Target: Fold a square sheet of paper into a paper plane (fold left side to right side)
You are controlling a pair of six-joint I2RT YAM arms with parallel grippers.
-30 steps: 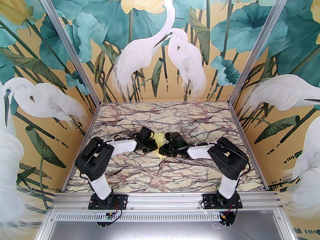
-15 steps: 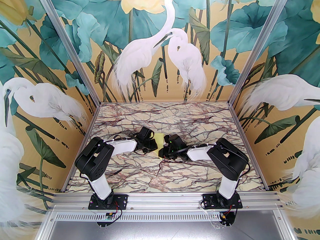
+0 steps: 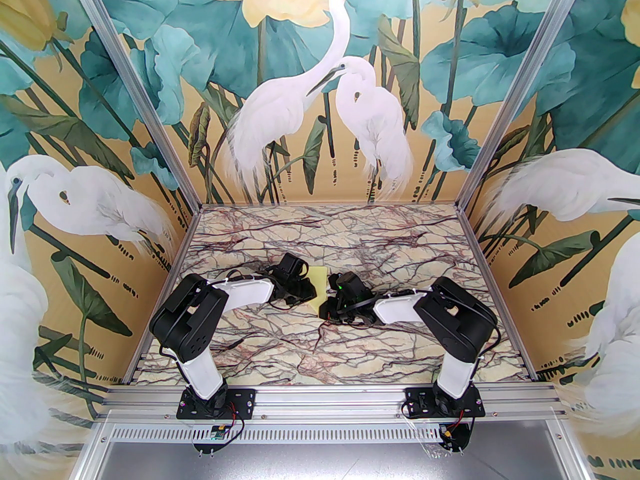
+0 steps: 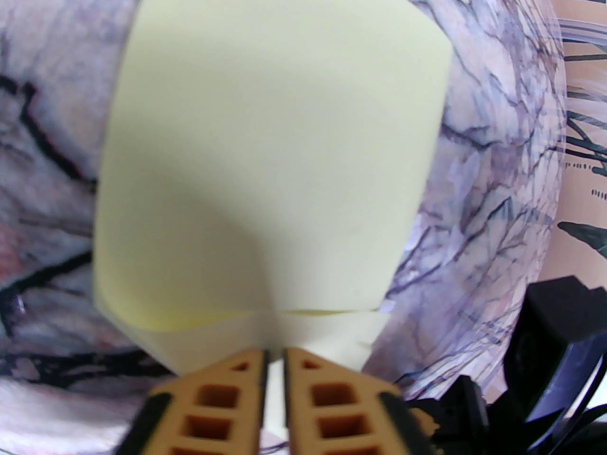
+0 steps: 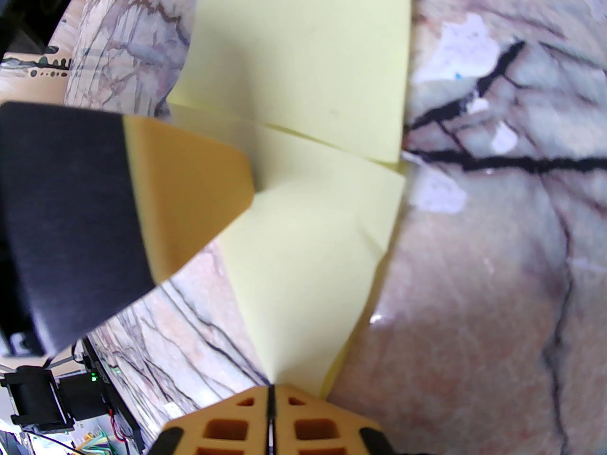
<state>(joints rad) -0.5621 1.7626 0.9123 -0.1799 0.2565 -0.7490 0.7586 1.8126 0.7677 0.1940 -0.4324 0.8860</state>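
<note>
The paper (image 3: 318,274) lies in the middle of the table (image 3: 320,238), between my 2 grippers. It is partly folded: 1 flap laps over the layer below, and its edge runs across the sheet. The near part is raised off the marble and creased into a ridge, because my right gripper (image 5: 270,386) has its fingers pressed together on the paper's near tip. My left gripper (image 4: 273,351) meets the sheet from the opposite side, tips at its edge by the flap line. Its fingers stand a narrow gap apart, wider than a sheet, so I judge they clamp nothing and only steady the paper against sliding. I read this as mid-fold, with the plane far from shaped. Pulling with the right alone could drag the sheet or skew the crease. White patches of glare lie on the marble just beside it.
</note>
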